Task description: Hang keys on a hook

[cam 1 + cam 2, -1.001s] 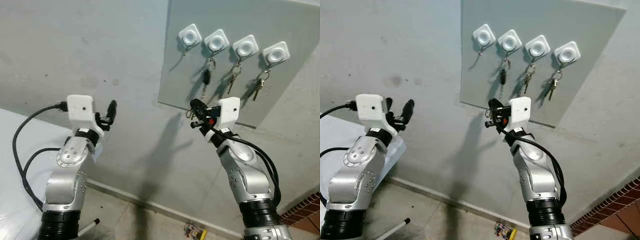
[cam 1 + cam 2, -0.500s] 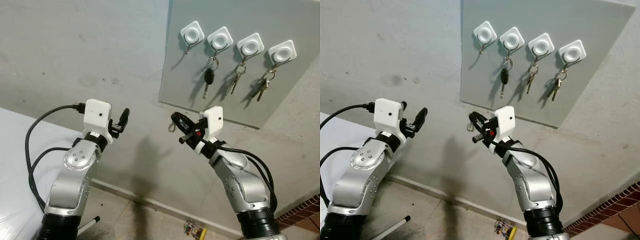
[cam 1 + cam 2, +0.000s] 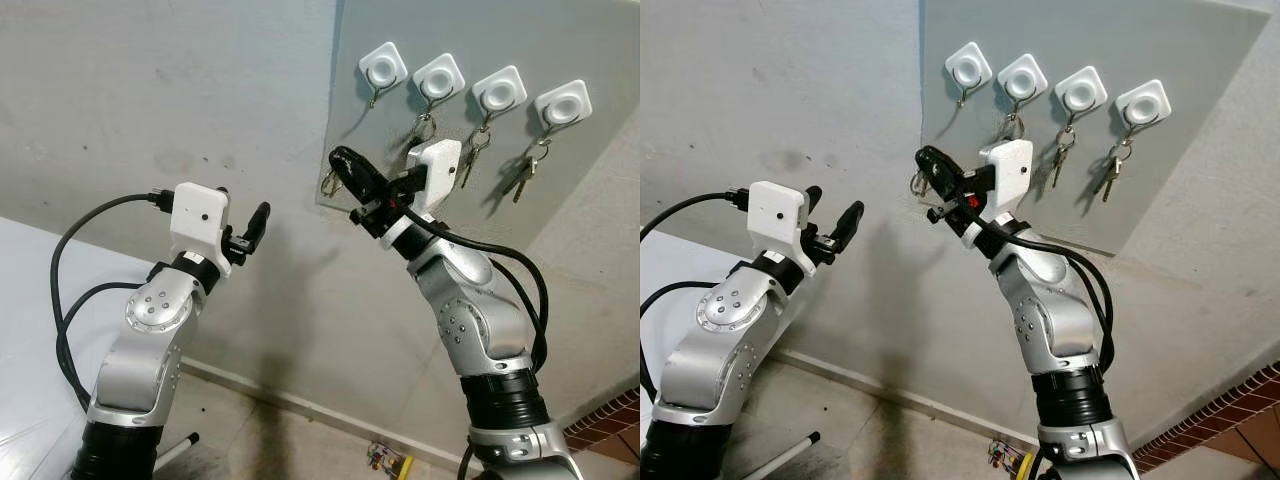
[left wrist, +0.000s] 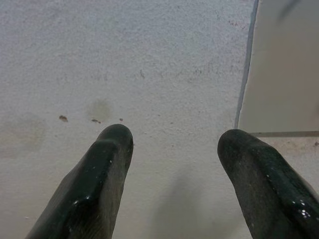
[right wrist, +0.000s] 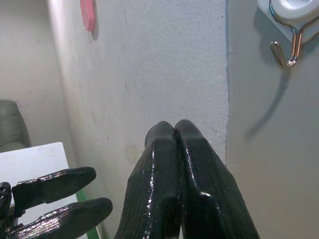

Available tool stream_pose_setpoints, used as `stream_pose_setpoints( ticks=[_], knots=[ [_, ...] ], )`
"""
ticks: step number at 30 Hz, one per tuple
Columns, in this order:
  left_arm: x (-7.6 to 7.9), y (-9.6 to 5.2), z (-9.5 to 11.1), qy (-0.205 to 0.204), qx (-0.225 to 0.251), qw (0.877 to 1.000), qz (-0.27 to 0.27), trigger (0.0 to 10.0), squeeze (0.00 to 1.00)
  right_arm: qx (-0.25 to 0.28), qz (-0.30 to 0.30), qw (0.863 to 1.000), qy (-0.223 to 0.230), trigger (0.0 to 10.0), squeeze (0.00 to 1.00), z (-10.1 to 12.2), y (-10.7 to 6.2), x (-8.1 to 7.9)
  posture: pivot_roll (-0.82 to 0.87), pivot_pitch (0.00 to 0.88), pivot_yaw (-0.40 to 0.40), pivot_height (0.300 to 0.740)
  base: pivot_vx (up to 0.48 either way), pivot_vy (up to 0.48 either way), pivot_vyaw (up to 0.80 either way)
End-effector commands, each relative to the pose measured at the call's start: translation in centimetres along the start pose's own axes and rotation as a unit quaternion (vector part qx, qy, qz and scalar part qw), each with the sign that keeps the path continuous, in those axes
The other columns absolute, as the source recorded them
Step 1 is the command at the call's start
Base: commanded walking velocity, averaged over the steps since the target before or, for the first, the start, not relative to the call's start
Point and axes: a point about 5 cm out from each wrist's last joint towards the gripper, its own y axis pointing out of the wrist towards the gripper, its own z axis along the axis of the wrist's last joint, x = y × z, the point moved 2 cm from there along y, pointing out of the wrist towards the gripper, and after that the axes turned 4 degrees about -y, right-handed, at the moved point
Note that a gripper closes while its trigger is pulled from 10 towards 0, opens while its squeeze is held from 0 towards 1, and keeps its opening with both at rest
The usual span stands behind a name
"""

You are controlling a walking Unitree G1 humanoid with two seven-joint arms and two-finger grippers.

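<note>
Four white square hooks sit in a row on a grey board (image 3: 480,30) on the wall. The leftmost hook (image 3: 383,68) is bare; the other three carry keys (image 3: 525,175). My right gripper (image 3: 340,165) is raised below and left of the bare hook, shut on a small key ring (image 3: 328,183) that dangles under its fingers. In the right wrist view the two fingers (image 5: 173,130) press together and the bare metal hook (image 5: 286,47) lies ahead, off to one side. My left gripper (image 3: 835,205) is held up at the plain wall, open and holding nothing.
A white table (image 3: 20,330) lies at the lower left. On the floor by the wall are a white stick (image 3: 175,450) and a small colourful object (image 3: 390,462). Brick paving (image 3: 610,420) shows at the lower right. The right wrist camera hides part of the second hook's keys.
My right gripper has risen and swung left toward the board with the keys in it, from below the board to near the leftmost hook. The left arm has barely moved.
</note>
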Motion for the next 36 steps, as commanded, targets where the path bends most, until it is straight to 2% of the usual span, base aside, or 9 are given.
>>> stream_pose_setpoints(
  ticks=[1, 3, 9, 17, 26, 33, 36],
  knots=[
    [0.2, 0.0, 0.5, 0.001, 0.005, 1.000, -0.006, 10.0, 0.00, 0.029, 0.005, 1.000, 0.004, 10.0, 0.00, 1.8, 0.9, 0.0, -0.08, 0.000, -0.057, 0.740, 0.000, 0.000, 0.00],
    [0.2, 0.0, 0.6, -0.001, 0.005, 1.000, -0.005, 10.0, 0.00, 0.060, 0.007, 0.998, 0.017, 10.0, 0.00, 3.3, 2.1, -0.1, -0.08, 0.000, -0.057, 0.740, 0.000, 0.000, 0.00],
    [0.9, 0.0, 0.3, -0.001, 0.000, 1.000, -0.015, 10.0, 0.00, 0.084, 0.008, 0.996, 0.034, 10.0, 0.00, 4.3, 3.7, -0.4, -0.08, 0.000, -0.057, 0.740, 0.000, 0.000, 0.00],
    [1.1, 0.0, 0.3, -0.005, -0.002, 1.000, -0.019, 10.0, 0.00, 0.098, 0.003, 0.995, 0.032, 10.0, 0.00, 5.0, 4.6, 0.1, -0.07, 0.000, -0.064, 0.740, 0.000, 0.000, 0.00],
    [0.9, -0.1, 0.3, -0.005, -0.002, 1.000, -0.012, 10.0, 0.00, 0.097, -0.058, 0.993, 0.015, 10.0, 0.00, 5.0, 4.3, 2.3, -0.07, 0.000, -0.070, 0.740, 0.000, 0.000, 0.00],
    [1.0, 0.0, 0.2, -0.005, -0.003, 1.000, -0.013, 10.0, 0.00, 0.096, -0.070, 0.993, 0.008, 10.0, 0.00, 4.7, 3.7, 2.6, -0.07, 0.000, -0.068, 0.740, 0.000, 0.000, 0.00],
    [1.1, 0.0, 0.2, -0.005, -0.004, 1.000, -0.016, 10.0, 0.00, 0.098, -0.102, 0.990, 0.008, 10.0, 0.00, 4.4, 3.1, 3.1, -0.08, 0.000, -0.067, 0.740, 0.000, 0.000, 0.00]
  ],
)
